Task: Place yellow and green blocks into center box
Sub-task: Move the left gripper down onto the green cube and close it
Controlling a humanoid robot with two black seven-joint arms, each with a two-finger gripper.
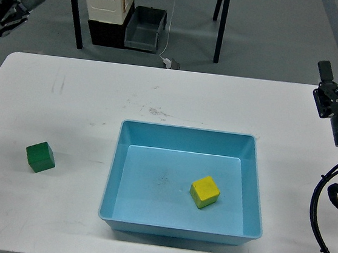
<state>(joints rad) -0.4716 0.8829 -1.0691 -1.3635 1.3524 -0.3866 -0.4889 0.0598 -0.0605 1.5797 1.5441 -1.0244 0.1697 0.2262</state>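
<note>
Raised arms nearest; right arm's fingers point(325, 72) partly cut off.

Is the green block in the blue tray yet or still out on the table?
Out. The green block sits on the white table, left of the tray and apart from it.

Smooth, slightly glossy plastic tray point(253, 191) on a matt, scuffed white table point(67, 109).
</note>
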